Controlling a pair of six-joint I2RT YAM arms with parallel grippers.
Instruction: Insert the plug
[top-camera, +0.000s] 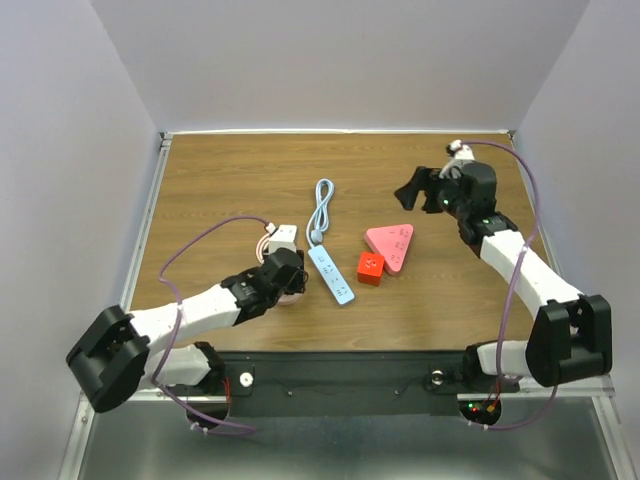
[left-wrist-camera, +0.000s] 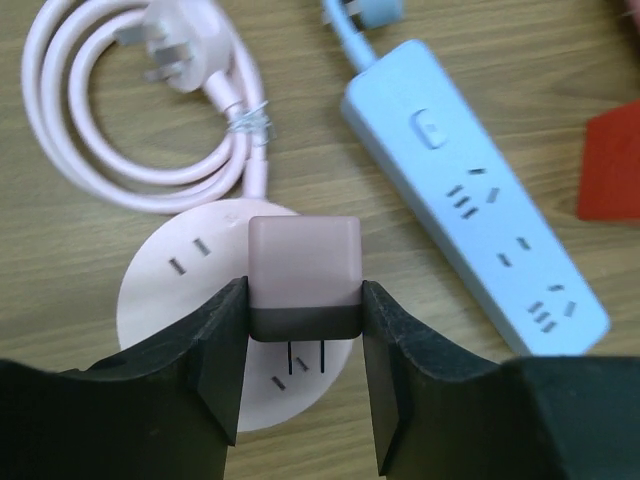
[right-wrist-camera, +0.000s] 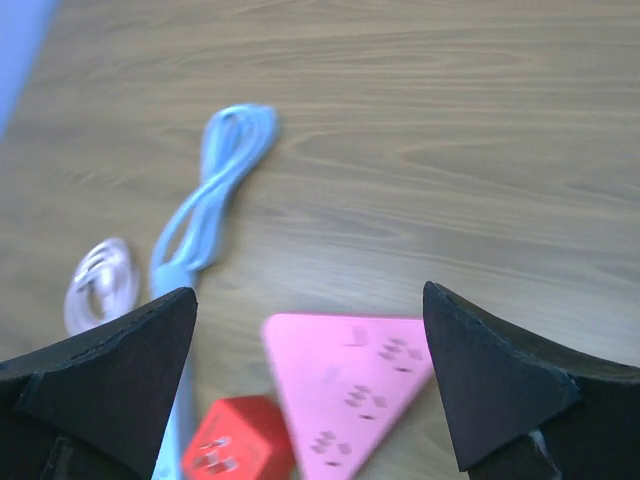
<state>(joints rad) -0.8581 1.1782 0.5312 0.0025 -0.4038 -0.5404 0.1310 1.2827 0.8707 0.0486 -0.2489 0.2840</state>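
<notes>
Meanwhile, red plug (top-camera: 370, 267) pale-mark-up beside blue strip (top-camera: 331, 274); left pincer (left-wrist-camera: 305, 300) tight on pale charger (left-wrist-camera: 304, 265), right pincer (right-wrist-camera: 308, 293) wide.

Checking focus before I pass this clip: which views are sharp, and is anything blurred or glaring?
Top view: even light, no glare. Left wrist: pink adapter sharp. Right wrist: soft throughout, red cube and pink triangle blurred.

Lighting: bright, even and diffuse, from overhead. Table (top-camera: 220, 190) surface reads matt; shadows on it are soft and short. Overhead view sharp across the frame. Left wrist view sharp at centre on the pale adapter (left-wrist-camera: 304, 265); upper edge slightly soft. Right wrist view soft throughout, the plug (right-wrist-camera: 238, 445) at the bottom edge blurred; right gripper (right-wrist-camera: 308, 292) near-black, without detail, in the lower corners
</notes>
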